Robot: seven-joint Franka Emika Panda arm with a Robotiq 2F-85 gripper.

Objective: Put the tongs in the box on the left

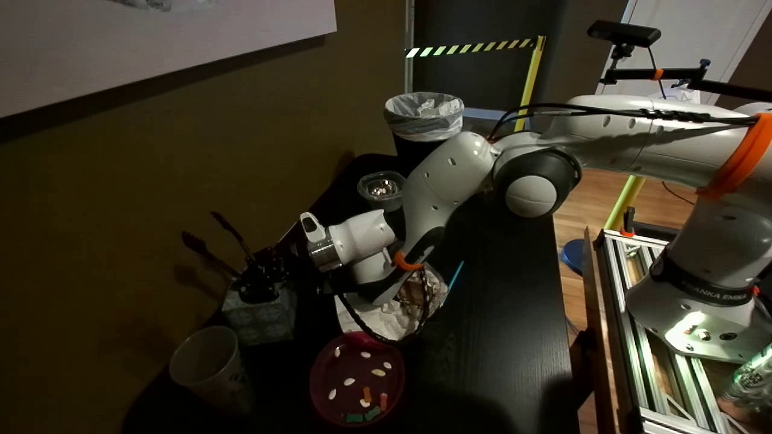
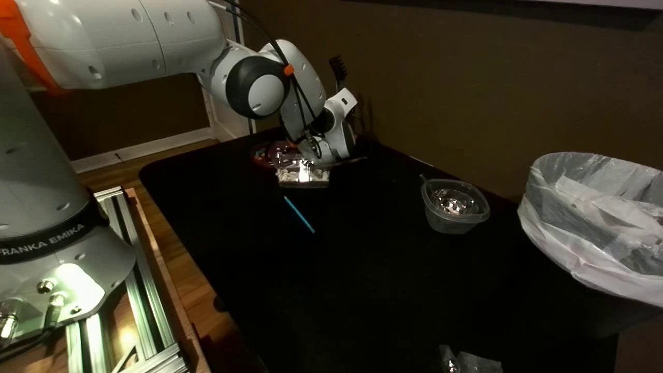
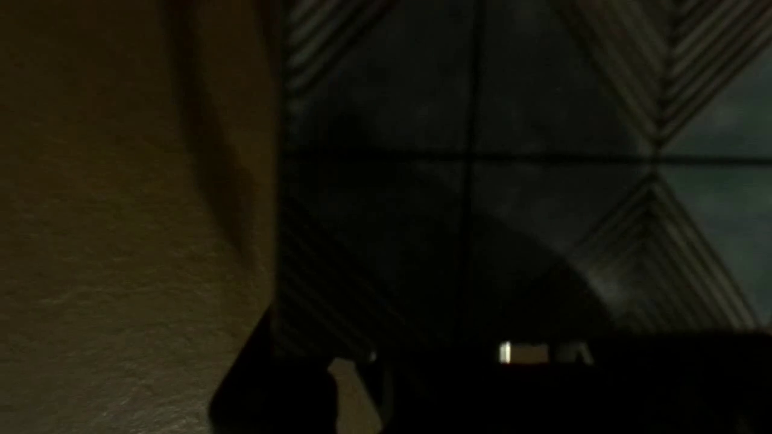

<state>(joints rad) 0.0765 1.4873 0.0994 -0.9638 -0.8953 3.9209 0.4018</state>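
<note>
In an exterior view, dark tongs (image 1: 205, 252) point toward 11 o'clock past the claw (image 1: 258, 286), its grip too shadowed to tell, at the patterned box's (image 1: 259, 319) 12 o'clock.

Dark tongs (image 1: 202, 248) (splayed) slant above the box (image 1: 263, 320).

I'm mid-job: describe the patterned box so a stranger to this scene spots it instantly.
In an exterior view, find the brown wall, then the black table alongside it. At the table's wall-side edge, the box stands just beyond the tall cup. Unlike that round cup and the round maroon plate nearby, it is squarish and pale, with a geometric pattern.
</note>
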